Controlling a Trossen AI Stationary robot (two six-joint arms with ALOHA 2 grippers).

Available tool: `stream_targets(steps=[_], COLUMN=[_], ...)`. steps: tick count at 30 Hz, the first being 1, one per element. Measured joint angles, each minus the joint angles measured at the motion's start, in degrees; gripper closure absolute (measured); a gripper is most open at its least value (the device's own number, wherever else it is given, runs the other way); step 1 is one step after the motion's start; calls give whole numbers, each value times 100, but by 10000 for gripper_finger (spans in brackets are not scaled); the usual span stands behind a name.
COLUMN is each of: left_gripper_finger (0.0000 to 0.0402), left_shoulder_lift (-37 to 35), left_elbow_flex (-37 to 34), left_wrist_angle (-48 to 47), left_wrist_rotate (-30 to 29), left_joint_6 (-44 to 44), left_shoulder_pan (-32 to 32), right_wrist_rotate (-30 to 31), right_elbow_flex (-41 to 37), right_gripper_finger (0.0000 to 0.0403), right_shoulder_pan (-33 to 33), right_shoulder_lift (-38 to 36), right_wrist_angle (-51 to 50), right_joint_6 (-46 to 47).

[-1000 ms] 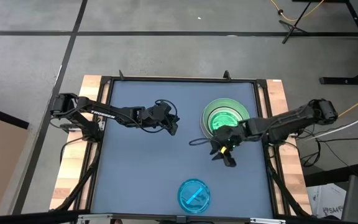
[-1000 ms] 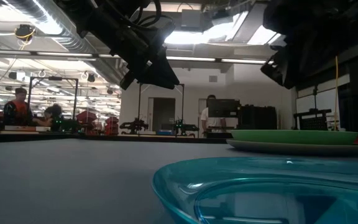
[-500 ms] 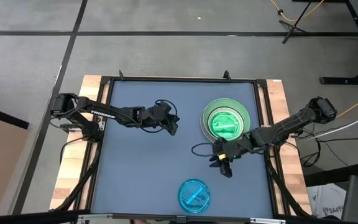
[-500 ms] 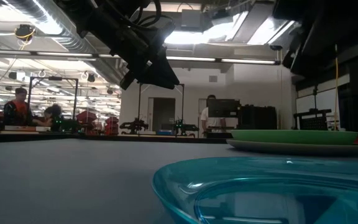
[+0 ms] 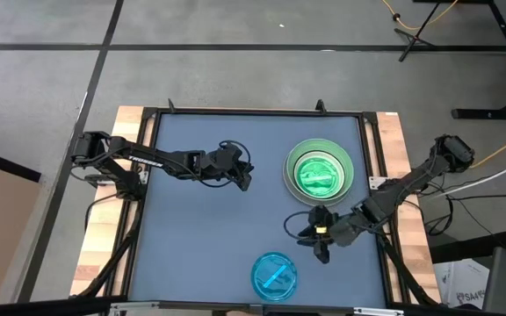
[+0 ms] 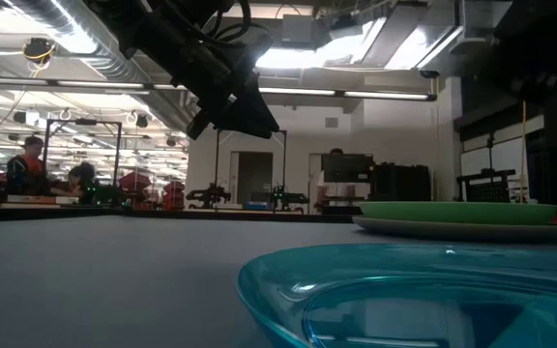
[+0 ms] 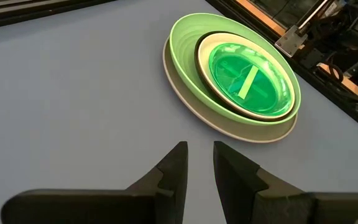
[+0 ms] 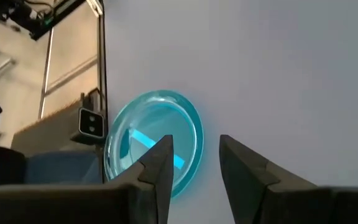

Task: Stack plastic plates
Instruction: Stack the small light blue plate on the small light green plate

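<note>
Already most plates sit nested in the stack (image 5: pixel 320 171) at the far right, while the blue plate (image 5: pixel 274 275) lies alone near the front, the right gripper (image 5: pixel 317 245), slightly open and empty, hovering just beyond it.

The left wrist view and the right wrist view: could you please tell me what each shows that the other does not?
Only the left wrist view shows the stack of plates: a translucent green plate on top, nested in a light green plate, and the left gripper, open and empty. Only the right wrist view shows the translucent blue plate lying alone, and the right gripper, open, pointing at it. Both show the blue-grey table.
</note>
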Motion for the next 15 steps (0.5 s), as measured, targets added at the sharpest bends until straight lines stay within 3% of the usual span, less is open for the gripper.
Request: stream_targets(steps=[7,15], left_gripper_finger=[331,331], left_shoulder_lift=[0,0], left_elbow_flex=[0,0], left_wrist_angle=[2,2], left_wrist_rotate=[0,0], left_joint_6=[1,1], left_shoulder_pan=[0,0], right_wrist_rotate=[518,417], right_elbow_flex=[0,0], right_gripper_finger=[283,283], right_shoulder_pan=[317,340], right_shoulder_lift=[75,626], right_wrist_angle=[78,505], right_joint_6=[331,320])
